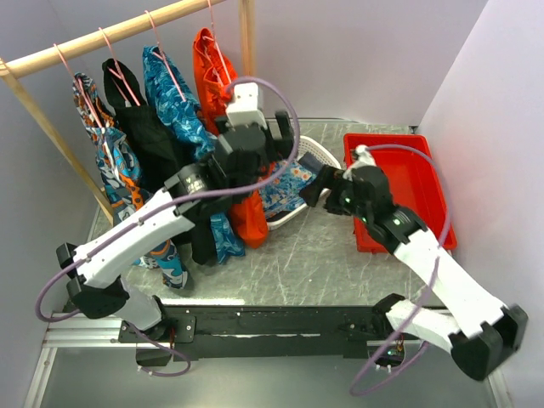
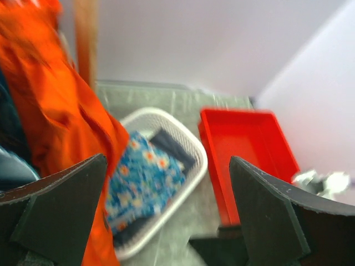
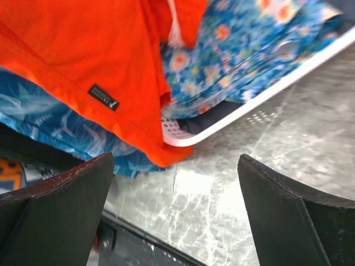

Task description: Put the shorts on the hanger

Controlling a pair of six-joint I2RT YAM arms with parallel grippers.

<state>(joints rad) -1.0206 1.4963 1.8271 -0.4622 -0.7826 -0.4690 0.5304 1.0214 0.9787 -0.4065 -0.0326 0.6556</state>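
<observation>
The orange shorts (image 1: 252, 217) hang on the pink hanger (image 1: 218, 49) at the wooden rail's (image 1: 110, 36) right end, so the hanging looks done. The left gripper (image 2: 167, 160) gapes wide and empty beside the fabric. The right gripper (image 3: 176, 160), equally spread, hovers near the hem above the bench (image 1: 323, 255).

The left arm (image 1: 140, 231) hides much of the shorts (image 1: 206, 72) — close view blurred.
</observation>
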